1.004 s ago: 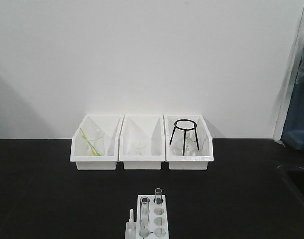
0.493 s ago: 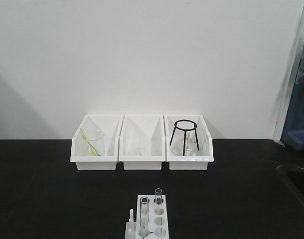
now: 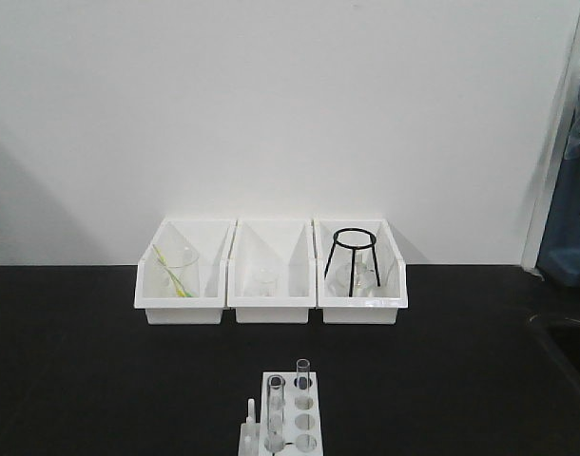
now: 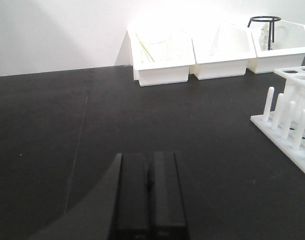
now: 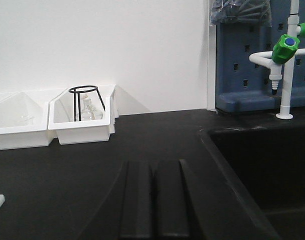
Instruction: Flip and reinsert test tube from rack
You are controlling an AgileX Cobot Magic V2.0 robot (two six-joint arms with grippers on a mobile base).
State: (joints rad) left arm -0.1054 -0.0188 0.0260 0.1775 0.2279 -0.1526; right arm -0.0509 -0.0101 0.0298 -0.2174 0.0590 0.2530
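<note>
The small white rack (image 3: 288, 418) stands at the near edge of the black table in the front view. Two clear test tubes stand upright in it, one (image 3: 276, 410) at the front left, one (image 3: 302, 373) behind it to the right. Its pegs (image 4: 285, 116) show at the right of the left wrist view. My left gripper (image 4: 150, 156) is shut and empty, low over bare table to the left of the rack. My right gripper (image 5: 153, 164) is shut and empty, over the table to the right of the rack. Neither gripper shows in the front view.
Three white open bins stand in a row at the back wall: the left one (image 3: 181, 309) holds a beaker, the middle one (image 3: 271, 306) small glassware, the right one (image 3: 362, 306) a black wire tripod and flask. A sink (image 5: 262, 165) and green-handled tap (image 5: 285, 47) lie at the right.
</note>
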